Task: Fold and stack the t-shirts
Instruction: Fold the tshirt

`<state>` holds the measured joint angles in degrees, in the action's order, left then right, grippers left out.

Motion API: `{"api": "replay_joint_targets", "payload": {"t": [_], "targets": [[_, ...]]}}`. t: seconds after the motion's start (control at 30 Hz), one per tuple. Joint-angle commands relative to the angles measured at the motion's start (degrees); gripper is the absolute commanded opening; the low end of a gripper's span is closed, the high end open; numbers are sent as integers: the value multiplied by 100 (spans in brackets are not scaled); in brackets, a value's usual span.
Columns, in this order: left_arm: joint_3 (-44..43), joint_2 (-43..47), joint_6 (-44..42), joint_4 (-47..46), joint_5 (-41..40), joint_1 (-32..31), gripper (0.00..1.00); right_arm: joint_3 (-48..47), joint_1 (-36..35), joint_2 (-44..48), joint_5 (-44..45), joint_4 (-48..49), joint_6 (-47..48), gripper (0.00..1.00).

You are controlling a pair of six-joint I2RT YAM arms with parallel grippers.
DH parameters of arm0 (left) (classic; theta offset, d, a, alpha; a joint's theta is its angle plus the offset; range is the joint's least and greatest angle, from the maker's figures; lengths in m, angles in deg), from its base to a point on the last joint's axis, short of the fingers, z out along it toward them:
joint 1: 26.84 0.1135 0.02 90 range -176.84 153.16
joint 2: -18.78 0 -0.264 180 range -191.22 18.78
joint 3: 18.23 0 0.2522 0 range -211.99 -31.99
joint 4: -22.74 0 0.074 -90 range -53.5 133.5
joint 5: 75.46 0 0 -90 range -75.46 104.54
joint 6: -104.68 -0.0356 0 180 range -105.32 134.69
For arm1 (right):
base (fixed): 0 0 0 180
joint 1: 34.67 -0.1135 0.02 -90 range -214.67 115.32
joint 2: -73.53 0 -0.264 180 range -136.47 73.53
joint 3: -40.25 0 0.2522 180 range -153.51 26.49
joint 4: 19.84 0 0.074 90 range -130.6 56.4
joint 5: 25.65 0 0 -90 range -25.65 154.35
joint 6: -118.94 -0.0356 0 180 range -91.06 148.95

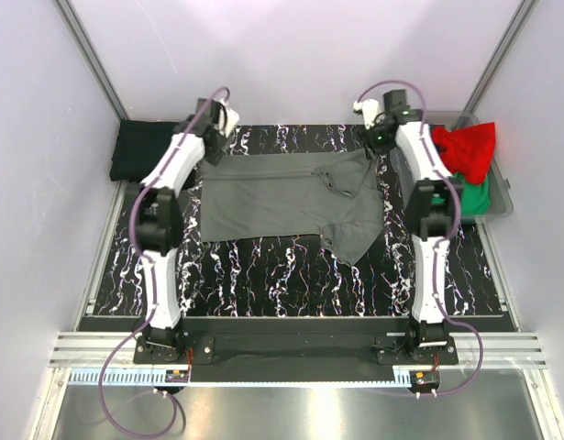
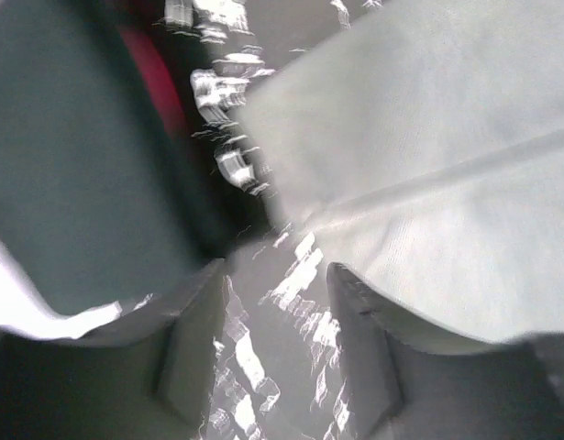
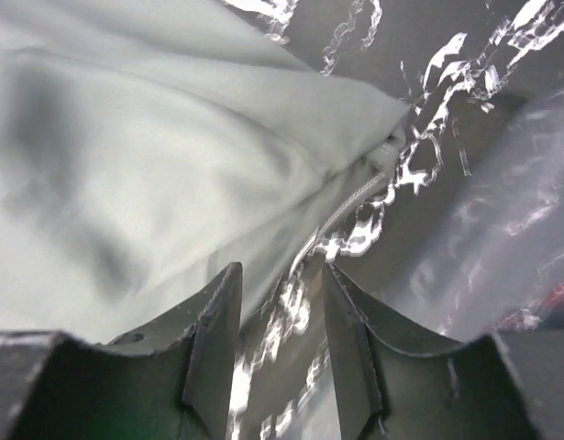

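The large dark grey t-shirt [image 1: 282, 202] lies spread on the black marbled mat [image 1: 291, 275], its sleeves folded in at the right. My left gripper [image 1: 217, 139] is open and empty at the shirt's far left corner. In the left wrist view the gripper [image 2: 277, 293] has bare mat between its fingers, and the shirt's edge [image 2: 419, 183] lies just right of them. My right gripper [image 1: 377, 139] is open and empty at the far right corner. In the right wrist view the gripper [image 3: 282, 302] is over the mat beside the shirt's shoulder end.
A folded black t-shirt [image 1: 144, 151] lies at the far left of the mat. A clear grey bin [image 1: 502, 197] at the far right holds a red t-shirt [image 1: 467, 147] and a green t-shirt [image 1: 474, 197]. The bin wall [image 3: 502, 247] shows close to my right fingers.
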<state>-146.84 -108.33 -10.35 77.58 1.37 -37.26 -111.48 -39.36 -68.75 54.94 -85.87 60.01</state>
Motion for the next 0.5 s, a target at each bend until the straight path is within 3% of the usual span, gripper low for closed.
{"api": "replay_joint_targets", "payload": {"t": [0.0, 0.1, 0.27, 0.47], "targets": [[626, 1572, 25, -145, 357, -48, 64, 1282, 170, 1920, -1340, 111, 749, 48], [1321, 1960, 113, 66, 675, -66, 67, 3136, 170, 3210, -1825, 419, 1461, 48], [2342, 2251, 412, 102, 938, -83, 68, 5950, -67, 4496, -2206, 472, 3075, 47], [2651, 2226, 535, 84, 965, -119, 66, 8257, -821, 6035, -2179, 1497, 4152, 47]]}}
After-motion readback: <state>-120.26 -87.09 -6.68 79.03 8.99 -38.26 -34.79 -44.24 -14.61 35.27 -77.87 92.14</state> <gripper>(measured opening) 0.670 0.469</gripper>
